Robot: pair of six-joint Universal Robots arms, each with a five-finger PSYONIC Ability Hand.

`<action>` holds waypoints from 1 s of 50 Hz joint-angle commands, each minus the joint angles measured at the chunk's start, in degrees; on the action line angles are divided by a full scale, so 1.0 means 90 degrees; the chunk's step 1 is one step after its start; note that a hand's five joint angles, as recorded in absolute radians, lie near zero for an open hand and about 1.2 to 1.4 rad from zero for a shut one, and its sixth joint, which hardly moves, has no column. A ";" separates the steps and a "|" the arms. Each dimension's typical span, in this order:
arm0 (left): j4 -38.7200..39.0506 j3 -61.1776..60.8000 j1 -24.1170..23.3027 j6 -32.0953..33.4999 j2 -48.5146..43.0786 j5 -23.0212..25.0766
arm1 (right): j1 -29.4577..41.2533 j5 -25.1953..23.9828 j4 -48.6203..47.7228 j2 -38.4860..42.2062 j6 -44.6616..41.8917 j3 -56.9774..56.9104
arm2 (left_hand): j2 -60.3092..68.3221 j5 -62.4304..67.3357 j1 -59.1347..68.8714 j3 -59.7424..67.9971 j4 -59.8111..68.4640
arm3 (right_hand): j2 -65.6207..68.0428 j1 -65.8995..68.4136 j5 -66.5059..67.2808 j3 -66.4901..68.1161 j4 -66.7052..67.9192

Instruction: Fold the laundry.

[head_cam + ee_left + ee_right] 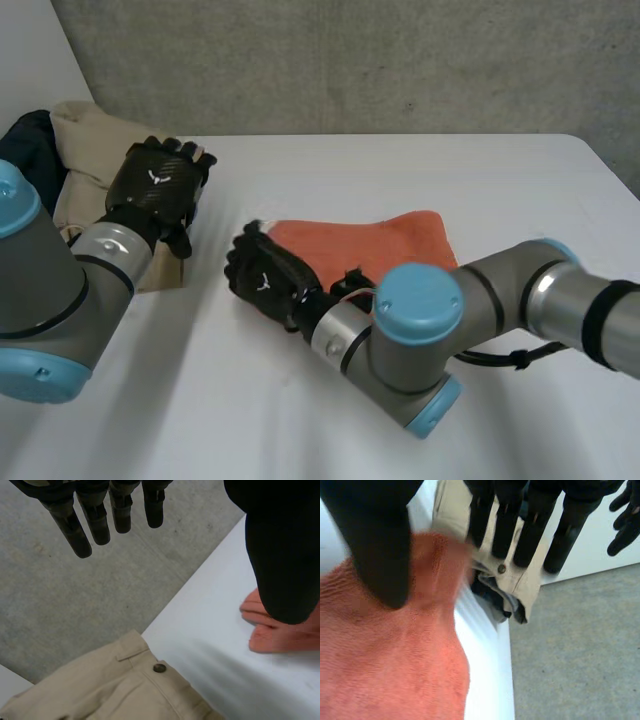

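head view: folding looks barely begun; right hand at the edge of the rumpled orange terry towel, left hand over beige cotton trousers nearby, both straight-fingered, empty.

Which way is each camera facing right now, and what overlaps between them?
Head view: behind the arms, looking down at the white table; both arms, left hand, right hand show.
Left wrist view: on the left wrist, past its straight fingers toward beige trousers.
Right wrist view: on the right wrist, its thumb over the orange towel.
Both wrist views share trousers and towel.
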 commanded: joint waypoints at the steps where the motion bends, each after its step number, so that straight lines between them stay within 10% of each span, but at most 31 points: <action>1: 0.0024 0.0063 -0.0065 -0.0006 -0.0026 -0.0001 | -0.0140 0.1447 0.0081 -0.0748 0.0357 0.0433 | -0.0172 -0.0294 -0.0089 -0.0227 -0.0167 | -0.1813 -0.1717 -0.1966 -0.2038 -0.2061; 16: 0.0249 0.1235 -0.1285 -0.0748 -0.1177 -0.0021 | -0.2044 0.1478 0.1906 -0.2312 0.4284 0.1957 | -0.0129 -0.0251 -0.0046 -0.0185 -0.0124 | -0.1813 -0.1717 -0.1966 -0.2038 -0.2061; 23: 0.0181 0.1694 -0.1569 -0.0768 -0.1783 -0.0079 | -0.2688 0.1565 0.1966 -0.1785 0.3699 0.2251 | -0.0110 -0.0233 -0.0028 -0.0166 -0.0105 | -0.0332 -0.0236 -0.0486 -0.0557 -0.0581; 28: 0.0171 0.1646 -0.1560 -0.0768 -0.1764 -0.0089 | -0.3020 0.1634 0.1878 -0.1599 0.3113 0.2183 | -0.0092 -0.0214 -0.0009 -0.0147 -0.0087 | 0.5955 0.6051 0.5801 0.5730 0.5707; 40: 0.0103 0.1002 -0.1023 -0.0787 -0.0740 -0.0177 | -0.2164 0.2367 0.0951 -0.2076 0.1385 0.1655 | -0.0110 -0.0233 -0.0028 -0.0166 -0.0105 | 0.5965 0.6061 0.5811 0.5740 0.5716; 50: 0.0093 0.0552 -0.0944 -0.0778 -0.0397 -0.0362 | 0.0015 0.0805 0.0305 -0.1053 -0.0070 0.1187 | -0.0110 -0.0233 -0.0028 -0.0166 -0.0105 | 0.5965 0.6061 0.5811 0.5740 0.5716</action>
